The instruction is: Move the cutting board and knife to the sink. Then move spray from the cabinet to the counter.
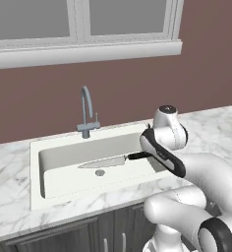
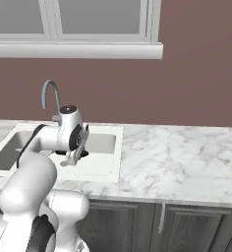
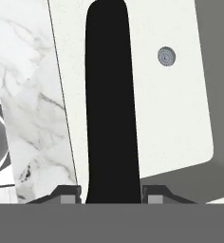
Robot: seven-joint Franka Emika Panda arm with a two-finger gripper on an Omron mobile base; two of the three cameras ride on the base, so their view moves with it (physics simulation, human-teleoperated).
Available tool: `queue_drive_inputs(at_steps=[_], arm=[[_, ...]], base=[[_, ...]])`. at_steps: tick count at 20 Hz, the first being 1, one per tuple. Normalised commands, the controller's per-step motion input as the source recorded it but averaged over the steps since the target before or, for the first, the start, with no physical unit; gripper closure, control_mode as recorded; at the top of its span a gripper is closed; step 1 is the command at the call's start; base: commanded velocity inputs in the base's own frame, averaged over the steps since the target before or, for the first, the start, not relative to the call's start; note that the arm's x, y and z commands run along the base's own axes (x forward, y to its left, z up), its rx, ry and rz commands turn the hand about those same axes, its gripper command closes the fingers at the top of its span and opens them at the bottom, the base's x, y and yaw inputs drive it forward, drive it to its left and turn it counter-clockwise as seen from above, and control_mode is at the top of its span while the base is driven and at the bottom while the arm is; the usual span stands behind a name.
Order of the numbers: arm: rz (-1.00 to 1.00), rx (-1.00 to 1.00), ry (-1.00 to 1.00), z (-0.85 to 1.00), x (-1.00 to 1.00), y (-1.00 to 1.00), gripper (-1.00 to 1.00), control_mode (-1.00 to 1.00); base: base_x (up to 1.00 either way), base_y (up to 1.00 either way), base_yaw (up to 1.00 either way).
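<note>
My gripper [image 3: 111,194] is shut on the black handle of the knife [image 1: 105,162], which lies roughly level over the white sink [image 1: 35,172]. The silver blade points left above the drain [image 1: 100,173]. Whether the blade touches the basin floor I cannot tell. In the hand view the handle [image 3: 109,95] runs up from between my fingertips [image 3: 70,194], over the sink floor [image 3: 180,109]. In the right base view the gripper [image 2: 70,158] hangs over the sink's right end [image 2: 115,147]. The marble counter [image 1: 211,133] surrounds the sink. The cutting board and spray are out of view.
A curved grey faucet [image 1: 86,113] stands behind the sink, close to my arm in the right base view, where the faucet [image 2: 49,96] rises behind it. A brown wall and a window sill [image 1: 88,53] lie behind. Dark lower cabinets [image 2: 162,221] run under the wide counter [image 2: 177,157] on the right.
</note>
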Motion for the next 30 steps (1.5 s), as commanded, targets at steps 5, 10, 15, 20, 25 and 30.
queue_drive_inputs(at_steps=[5, 10, 15, 20, 25, 30], arm=[[0.01, 0.0, -0.05, -0.45, 0.27, 0.0, 1.0, -1.0], [0.01, 0.0, -0.05, -0.36, 0.37, 0.0, 1.0, -1.0], [0.0, 0.02, -0.01, -0.08, 0.56, 0.0, 1.0, -1.0], [0.0, 0.0, 0.0, -0.25, 0.41, 0.0, 1.0, -1.0], [0.0, 0.0, 0.0, -0.3, 0.32, 0.0, 1.0, -1.0], [0.01, 0.0, 0.0, -0.32, 0.17, 0.0, 1.0, -1.0]], base=[[0.0, 0.0, 0.0], [0.0, 0.0, 0.0], [0.0, 0.0, 0.0], [0.0, 0.0, 0.0], [0.0, 0.0, 0.0], [0.0, 0.0, 0.0]])
